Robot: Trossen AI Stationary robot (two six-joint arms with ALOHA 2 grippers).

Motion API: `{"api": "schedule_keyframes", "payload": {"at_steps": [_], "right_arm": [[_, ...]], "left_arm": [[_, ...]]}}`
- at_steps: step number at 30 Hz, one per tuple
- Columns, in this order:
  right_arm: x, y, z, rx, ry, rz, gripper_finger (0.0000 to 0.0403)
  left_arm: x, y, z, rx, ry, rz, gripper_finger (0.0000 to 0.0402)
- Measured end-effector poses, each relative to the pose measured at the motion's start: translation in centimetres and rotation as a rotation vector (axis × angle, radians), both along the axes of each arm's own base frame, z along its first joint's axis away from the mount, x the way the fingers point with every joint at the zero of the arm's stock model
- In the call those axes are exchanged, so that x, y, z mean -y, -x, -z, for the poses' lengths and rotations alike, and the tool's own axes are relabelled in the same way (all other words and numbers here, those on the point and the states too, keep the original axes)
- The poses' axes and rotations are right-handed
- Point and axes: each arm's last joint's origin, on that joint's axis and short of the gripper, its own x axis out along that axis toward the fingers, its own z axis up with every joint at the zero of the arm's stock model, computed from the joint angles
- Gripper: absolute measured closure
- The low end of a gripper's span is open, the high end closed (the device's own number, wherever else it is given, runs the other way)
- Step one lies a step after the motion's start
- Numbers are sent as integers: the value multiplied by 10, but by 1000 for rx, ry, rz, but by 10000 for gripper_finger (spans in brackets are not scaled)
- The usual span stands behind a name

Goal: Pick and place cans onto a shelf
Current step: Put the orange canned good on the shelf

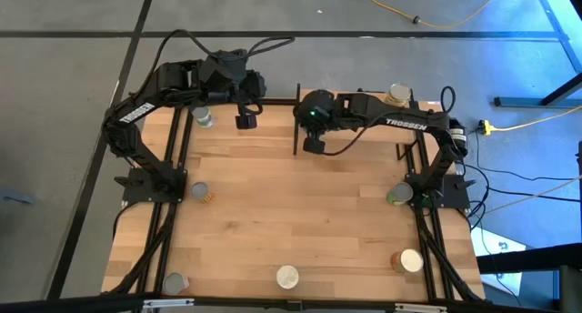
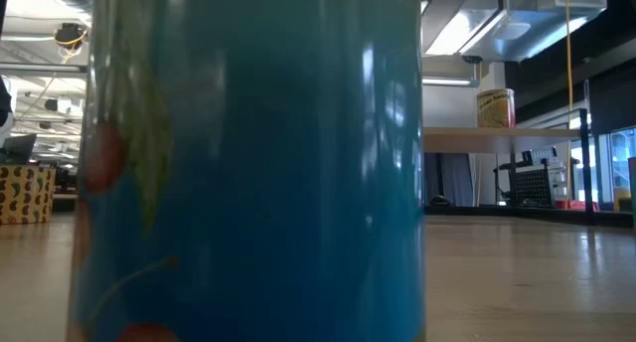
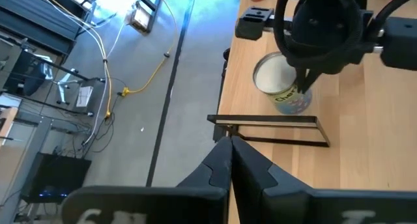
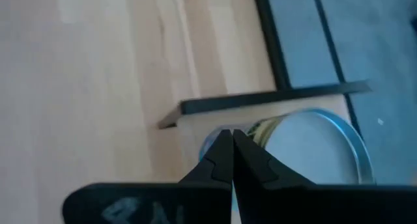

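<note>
Cans (image 1: 287, 277) sit scattered round your counter (image 1: 291, 204), two (image 2: 495, 107) on the shelf (image 2: 497, 134) — both hands, left (image 1: 245, 120) and right (image 1: 313, 142), closed and empty — next, open over a can.

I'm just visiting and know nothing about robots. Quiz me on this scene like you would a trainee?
1. True or false: the right tool grips a can.
2. What fills most of the low view? A) a blue can B) a person's hand C) a cardboard box
3. How many cans show on the raised shelf in the low view?

Key: 1 false, its fingers are shut on nothing. 2 A. 3 one.
</note>
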Motion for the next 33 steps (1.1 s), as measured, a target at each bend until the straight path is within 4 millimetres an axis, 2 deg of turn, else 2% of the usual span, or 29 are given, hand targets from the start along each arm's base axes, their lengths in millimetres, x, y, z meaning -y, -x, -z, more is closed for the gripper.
{"api": "schedule_keyframes", "payload": {"at_steps": [11,17,20,23,27,33], "right_arm": [[3,6,2,-45,74,134,402],[-2,-3,-1,45,-72,-50,402],[-1,-10,-5,114,-48,-65,402],[5,-9,-5,109,12,-4,402],[15,-7,-4,107,11,23,402],[31,-11,12,51,-5,62,402]], "left_arm": [[3,-1,0,7,32,50,401],[5,-2,0,6,30,53,401],[5,-2,0,6,30,53,401],[5,-2,1,5,29,54,401],[5,-2,1,5,28,54,401],[5,-2,1,4,28,54,402]]}}
